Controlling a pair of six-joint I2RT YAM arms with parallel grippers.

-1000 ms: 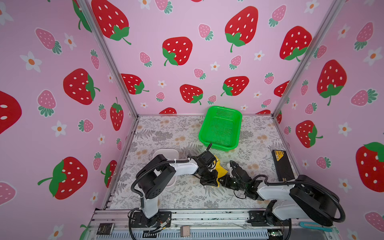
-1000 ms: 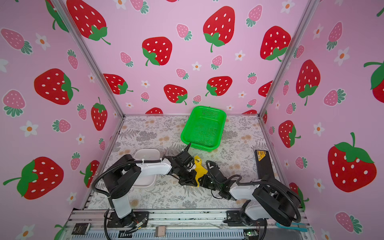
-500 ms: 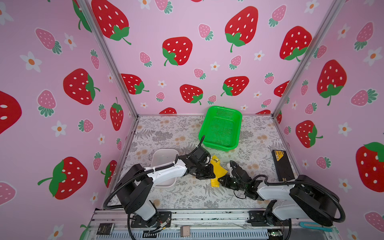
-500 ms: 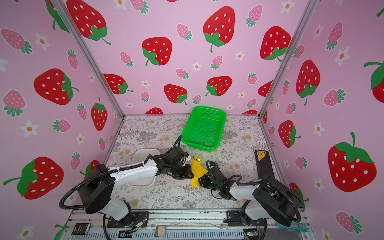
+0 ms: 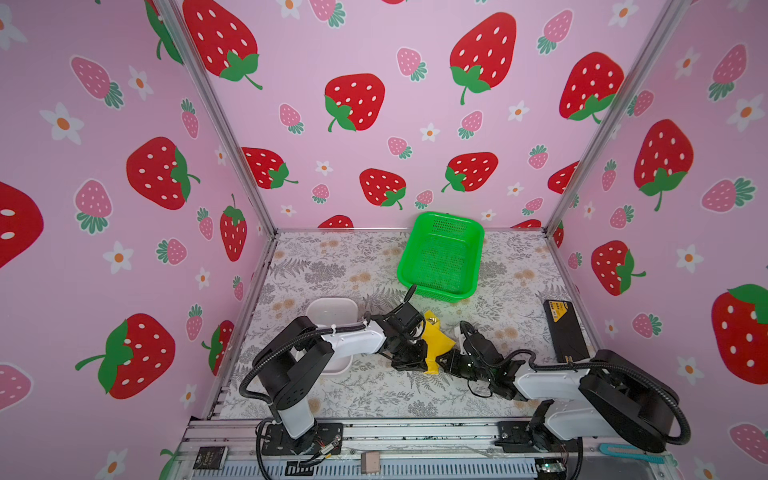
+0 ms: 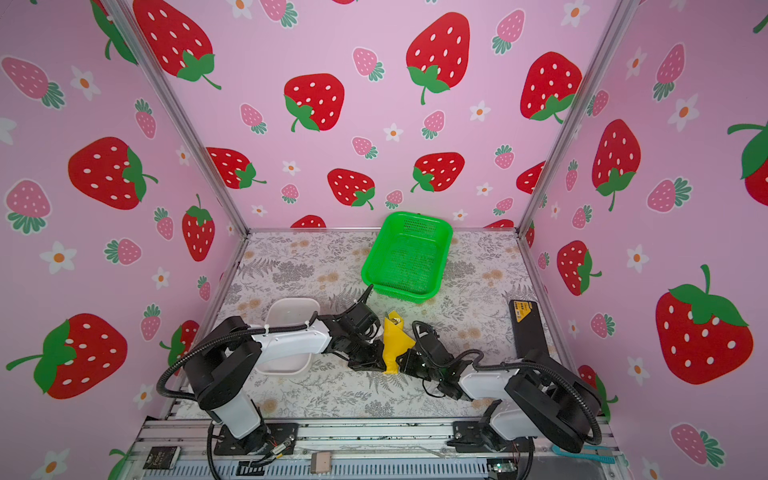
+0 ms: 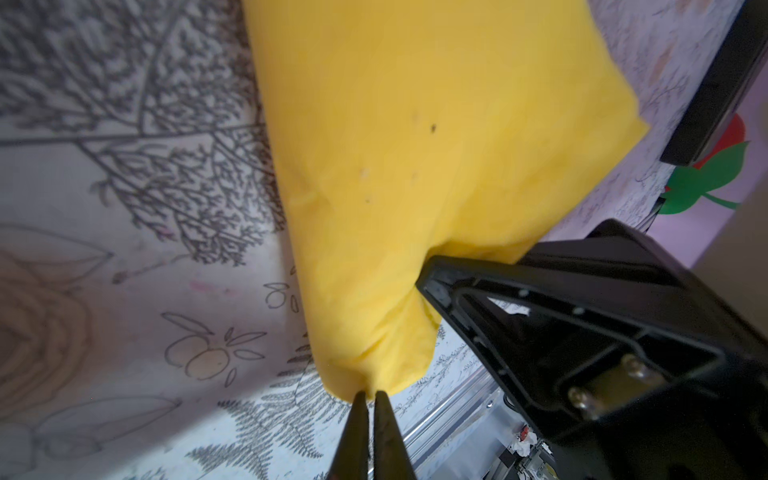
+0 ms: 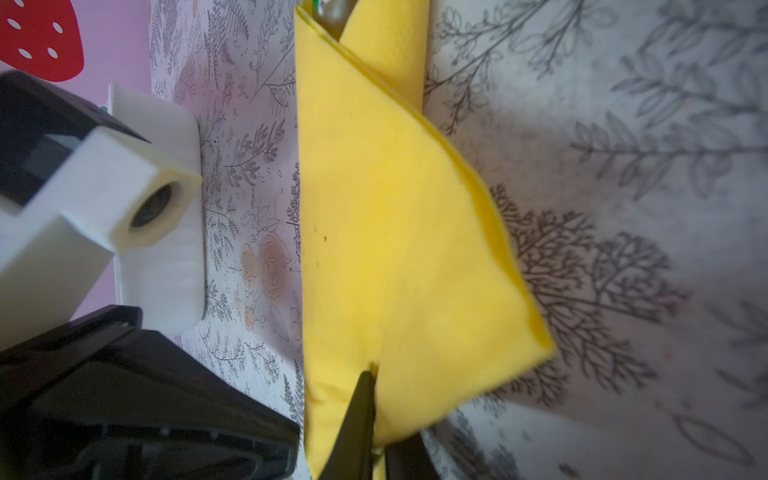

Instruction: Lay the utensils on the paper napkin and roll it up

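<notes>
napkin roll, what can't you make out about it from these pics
- Utensils: wrapped in the paper napkin; only a silver tip shows in the right wrist view, so which pieces are inside is hidden.
- Left gripper: tips meet the napkin's end in the left wrist view; whether they pinch paper is unclear.
- Roll's underside: against the table in every view.

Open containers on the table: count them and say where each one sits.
2. The green mesh basket stands at the back, right of the middle. The white tray lies front left, partly under the left arm. Nothing suggests a hidden one.
</notes>
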